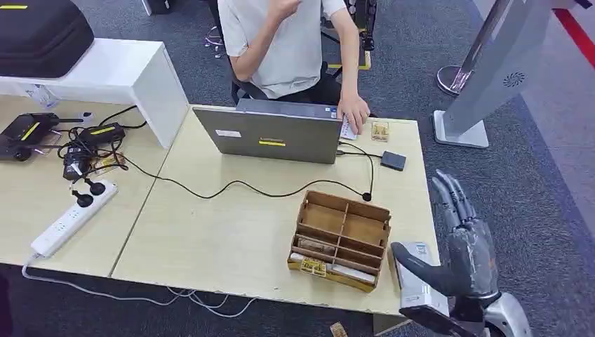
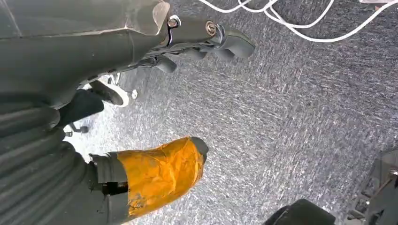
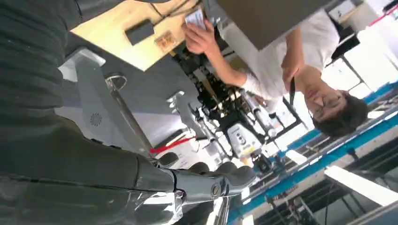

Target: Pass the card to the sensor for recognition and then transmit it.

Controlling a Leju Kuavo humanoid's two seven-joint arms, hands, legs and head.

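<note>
A wooden compartment box (image 1: 342, 239) with cards (image 1: 313, 266) in its near slots stands at the table's front right. The small black sensor (image 1: 393, 160) lies behind it, wired to the laptop. My right hand (image 1: 459, 239) hovers by the table's right front corner, fingers stretched out and thumb spread. Under the thumb a pale flat card-like piece (image 1: 421, 288) lies at that corner; I cannot tell if they touch. In the right wrist view the fingers (image 3: 211, 183) hold nothing. My left hand (image 2: 187, 42) hangs over the carpet, empty, its thumb (image 2: 159, 173) wrapped in orange tape.
A person (image 1: 288, 42) sits behind the open laptop (image 1: 270, 133), one hand on a white card (image 1: 349, 128) beside it. A cable (image 1: 231, 186) crosses the table. A power strip (image 1: 70, 217) and chargers lie left; a white stand (image 1: 484, 77) rises at the right.
</note>
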